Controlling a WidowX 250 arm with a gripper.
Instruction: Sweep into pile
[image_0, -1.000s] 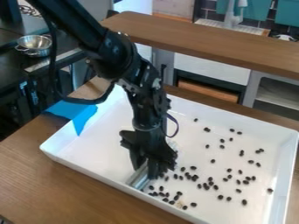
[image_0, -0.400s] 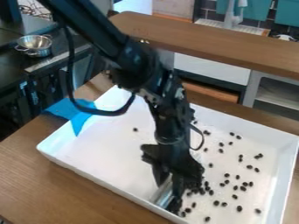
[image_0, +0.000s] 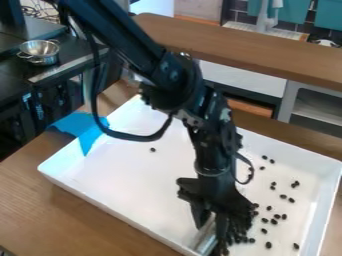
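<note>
Low in the camera view, right of centre, gripper (image_0: 212, 227): pinching a silver tool (image_0: 206, 240) between its two fingers, down inside the white tray (image_0: 133, 185) near its front wall.
Dark beans (image_0: 276, 216): crowded just beside the gripper at lower right, more thinly spread farther up and toward the tray's right wall.
Lone bean (image_0: 152, 149): left of centre in the frame, well apart from the others.
Blue sheet (image_0: 83, 131): over the tray's left corner.
Counter (image_0: 67, 215): wooden, under the tray.
Step in hand: sweeping, I judge, with the tool gathering beans at lower right; a cluster is forming, but the pile looks unfinished.
Next move: keep the tool's edge low on the tray floor and bring the right-hand stragglers in against the cluster, then go round for the lone bean. Lifting too soon could let beans slip underneath.
</note>
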